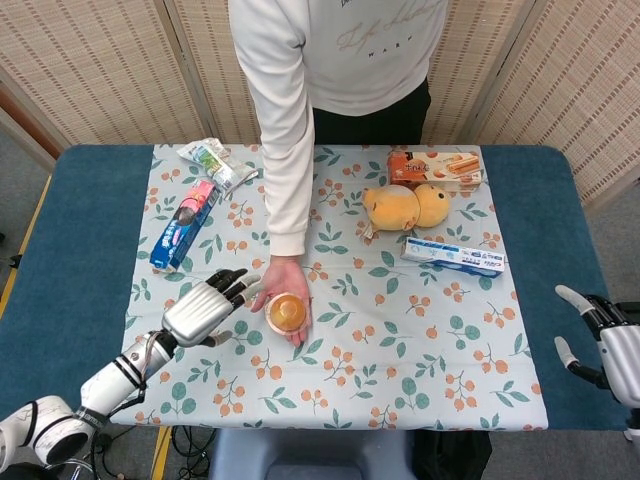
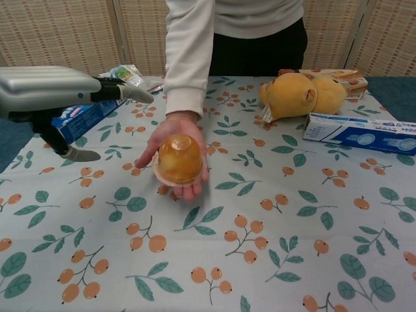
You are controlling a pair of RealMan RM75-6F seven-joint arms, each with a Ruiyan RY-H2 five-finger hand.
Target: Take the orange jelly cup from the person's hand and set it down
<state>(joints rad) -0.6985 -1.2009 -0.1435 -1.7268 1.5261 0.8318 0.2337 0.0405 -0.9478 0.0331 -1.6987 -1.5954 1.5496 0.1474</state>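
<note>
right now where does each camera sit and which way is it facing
Head view: sits high on the robot, looks steeply down over the whole table at the person across it; shows the left hand near the jelly cup and the right hand at the table's edge.
Chest view: sits low, looks forward across the cloth; shows only the left hand, large at left.
Shared: person's hand holding the jelly cup, left hand, plush, boxes.

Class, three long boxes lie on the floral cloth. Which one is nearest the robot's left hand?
The blue cookie box, lying just beyond the left hand; the orange biscuit box and white-blue toothpaste box lie across the cloth.
</note>
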